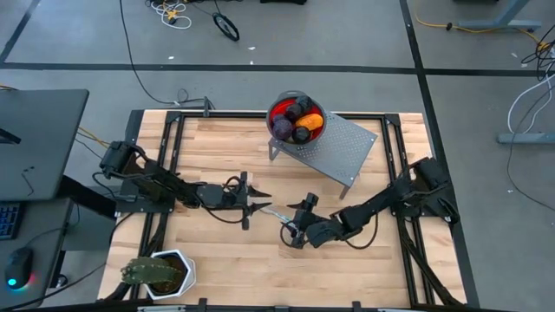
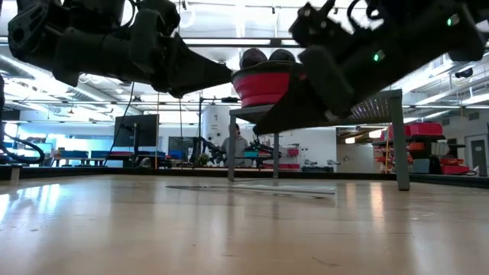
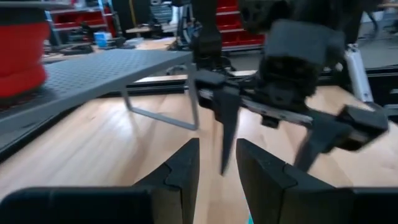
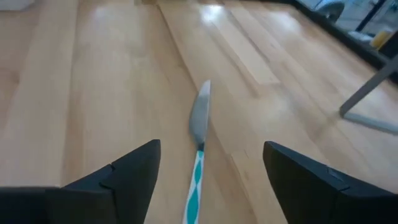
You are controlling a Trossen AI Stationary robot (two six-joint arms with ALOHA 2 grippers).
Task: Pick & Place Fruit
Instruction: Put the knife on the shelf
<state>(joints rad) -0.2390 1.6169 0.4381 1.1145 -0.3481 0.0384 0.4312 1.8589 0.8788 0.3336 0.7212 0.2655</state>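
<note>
Several fruits (image 1: 297,119), dark purple, black and orange, are heaped in a red bowl (image 1: 274,109) on a grey perforated stand (image 1: 342,149) at the far middle of the table. In the low view, two dark fruits (image 2: 267,57) top the bowl. My left gripper (image 1: 257,204) (image 3: 217,163) hovers mid-table with a narrow gap and nothing between its fingers. My right gripper (image 1: 290,227) (image 4: 211,148) is wide open. It straddles the teal handle end of a silver knife (image 4: 199,118) that lies flat on the wood, without touching it.
The knife (image 1: 276,211) lies between the two grippers, blade pointing away from the right one. A spiky green plant in a white pot (image 1: 156,274) stands at the near left corner. The stand's legs (image 3: 194,93) rise just beyond the grippers. Bare wood spreads along the near side.
</note>
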